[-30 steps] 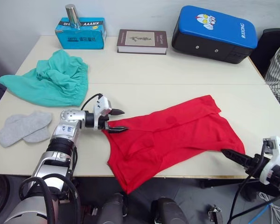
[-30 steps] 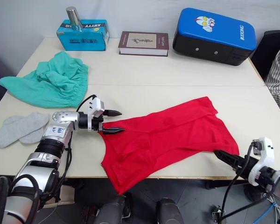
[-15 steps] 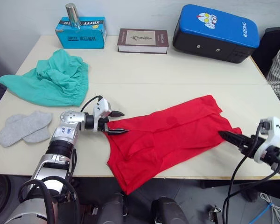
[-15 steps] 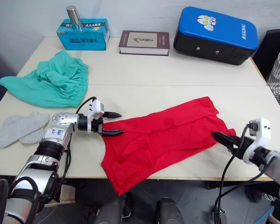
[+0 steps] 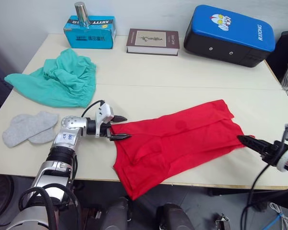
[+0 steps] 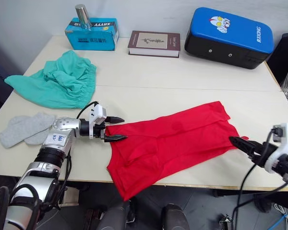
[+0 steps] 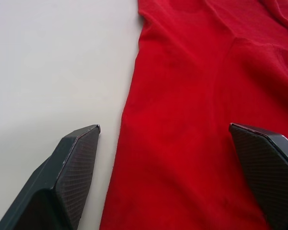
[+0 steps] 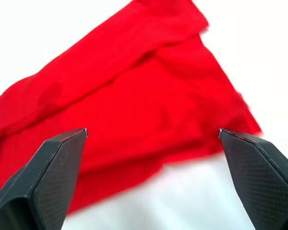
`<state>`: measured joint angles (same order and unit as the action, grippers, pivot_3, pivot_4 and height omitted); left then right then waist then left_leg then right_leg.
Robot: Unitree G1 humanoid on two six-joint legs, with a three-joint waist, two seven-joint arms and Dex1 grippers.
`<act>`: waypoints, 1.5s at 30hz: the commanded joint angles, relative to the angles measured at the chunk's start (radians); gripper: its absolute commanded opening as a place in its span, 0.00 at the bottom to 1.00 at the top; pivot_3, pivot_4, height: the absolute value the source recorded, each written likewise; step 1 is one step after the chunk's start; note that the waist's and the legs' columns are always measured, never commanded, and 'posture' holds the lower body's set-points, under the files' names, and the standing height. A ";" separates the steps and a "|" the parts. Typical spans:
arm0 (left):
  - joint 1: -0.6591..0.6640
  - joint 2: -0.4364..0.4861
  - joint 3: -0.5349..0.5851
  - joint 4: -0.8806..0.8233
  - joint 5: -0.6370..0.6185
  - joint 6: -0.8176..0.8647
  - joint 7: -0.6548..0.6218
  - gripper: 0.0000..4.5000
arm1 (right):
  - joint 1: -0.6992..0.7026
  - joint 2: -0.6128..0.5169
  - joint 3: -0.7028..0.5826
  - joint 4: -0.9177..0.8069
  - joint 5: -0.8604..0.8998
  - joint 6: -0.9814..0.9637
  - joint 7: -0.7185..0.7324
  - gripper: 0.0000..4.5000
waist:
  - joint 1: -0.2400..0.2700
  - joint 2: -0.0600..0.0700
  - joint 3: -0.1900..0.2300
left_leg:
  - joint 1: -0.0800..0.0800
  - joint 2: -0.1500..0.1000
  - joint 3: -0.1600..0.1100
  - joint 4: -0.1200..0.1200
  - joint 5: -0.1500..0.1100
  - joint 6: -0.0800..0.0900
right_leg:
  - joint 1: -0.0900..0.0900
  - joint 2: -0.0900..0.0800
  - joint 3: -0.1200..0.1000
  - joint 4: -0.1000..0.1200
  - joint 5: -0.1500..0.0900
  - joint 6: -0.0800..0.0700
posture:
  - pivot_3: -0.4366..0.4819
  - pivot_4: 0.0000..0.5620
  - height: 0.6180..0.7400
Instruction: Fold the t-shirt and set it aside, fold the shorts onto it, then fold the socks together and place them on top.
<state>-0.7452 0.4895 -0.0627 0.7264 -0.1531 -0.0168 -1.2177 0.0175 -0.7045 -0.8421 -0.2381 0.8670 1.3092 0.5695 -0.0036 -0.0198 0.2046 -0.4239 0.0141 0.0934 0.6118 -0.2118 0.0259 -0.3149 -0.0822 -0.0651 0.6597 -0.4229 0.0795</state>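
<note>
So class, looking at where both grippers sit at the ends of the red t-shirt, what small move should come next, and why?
Probably close the left gripper on the t-shirt edge. Its open fingers straddle that edge in the left wrist view, while the right gripper, also open, points at the opposite corner. The shirt lies partly folded, one end hanging over the table front.

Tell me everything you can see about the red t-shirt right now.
The t-shirt is bright red soft cloth, lying flat but creased across the table's near edge, one corner drooping over it. The left gripper, jaws open, straddles its left edge; the right gripper points at its right corner.
</note>
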 commanded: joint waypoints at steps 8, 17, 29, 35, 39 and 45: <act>-0.069 0.011 -0.006 0.084 0.040 -0.007 0.012 1.00 | 0.102 -0.025 0.233 0.039 -0.216 -0.309 0.017 0.99 | -0.024 -0.003 -0.002 | 0.001 0.000 0.003 0.000 -0.001 0.008 | 0.001 -0.001 0.002 -0.002 0.000 0.000 | 0.48 0.27 1.00; -0.082 -0.018 -0.039 0.097 0.051 0.051 -0.057 1.00 | -0.051 0.022 0.372 0.139 -0.259 -0.383 0.011 0.99 | -0.027 -0.007 -0.003 | 0.002 0.000 0.003 0.000 0.002 0.001 | 0.001 0.000 0.001 -0.001 0.000 0.000 | 0.48 0.27 1.00; -0.070 -0.018 -0.038 0.104 0.053 0.057 -0.056 0.32 | -0.106 0.000 0.440 0.223 -0.329 -0.503 0.064 0.24 | -0.026 -0.009 -0.005 | 0.003 0.000 0.002 0.000 0.002 0.001 | 0.002 0.000 0.001 -0.001 0.000 0.000 | 0.48 0.27 1.00; 0.018 -0.004 -0.003 -0.016 0.008 0.119 -0.030 0.00 | -0.180 -0.026 0.458 0.314 -0.360 -0.569 0.099 0.00 | -0.028 -0.009 -0.005 | 0.003 0.000 0.002 0.000 0.002 0.001 | 0.002 0.000 0.001 -0.001 0.000 0.000 | 0.48 0.27 1.00; 0.139 0.003 0.051 -0.223 -0.044 0.217 0.052 0.00 | -0.281 -0.044 0.493 0.438 -0.424 -0.670 0.099 0.00 | -0.032 -0.008 -0.005 | 0.003 0.000 0.002 0.000 0.002 0.001 | 0.002 -0.001 0.001 0.000 0.000 0.000 | 0.48 0.27 1.00; 0.396 -0.060 0.161 -0.645 -0.099 0.341 0.340 0.00 | -0.535 0.021 0.586 0.685 -0.572 -0.871 -0.022 0.00 | -0.039 -0.004 -0.003 | 0.003 0.000 0.003 0.001 0.002 0.001 | 0.002 -0.001 0.002 0.000 0.000 0.000 | 0.48 0.27 1.00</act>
<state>-0.3995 0.4471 0.0535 0.2046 -0.2200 0.2828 -0.9704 -0.4712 -0.6865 -0.2646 0.3995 0.3443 0.5172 0.5965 -0.0425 -0.0240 0.2019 -0.4211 0.0145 0.0957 0.6127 -0.2094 0.0264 -0.3131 -0.0833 -0.0635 0.6597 -0.4228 0.0794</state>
